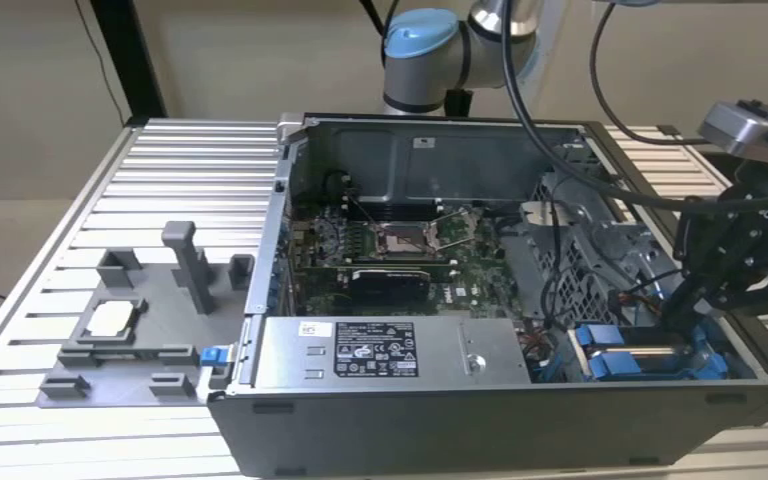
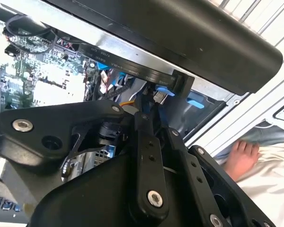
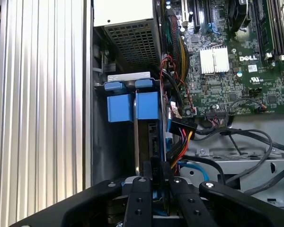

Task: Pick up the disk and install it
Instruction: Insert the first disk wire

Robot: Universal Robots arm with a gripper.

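Disk (image 1: 635, 352) is sitting low in the drive bay at the near corner of the open computer case (image 1: 398, 425), on the exterior view's right, with its blue bracket showing round the metal. In the first wrist view it (image 3: 146, 135) is standing edge-on in the slot, hemmed in by the case wall on one side and a bundle of cables (image 3: 180, 142) on the other. I cannot tell whether it is fully seated.

The hand (image 1: 684, 312) is reaching straight down into that bay. Its fingers are drawn close together, and it looks to be pressing against the disk's end in both wrist views (image 3: 155, 172) (image 2: 150, 101). Pushing on the narrow end is probably what is letting the disk slide along the slot without fouling the wiring.

Beside the bay, the grey power supply box (image 1: 384, 348) is lying along the front of the case, and the circuit board (image 1: 398, 250) is lying behind it. The case is resting on a ribbed metal bench (image 1: 171, 180). A grey tray (image 1: 131, 385) holding a small square chip (image 1: 113, 318) is sitting well apart on the exterior view's left. A plain beige wall (image 1: 251, 50) is closing off the room behind.
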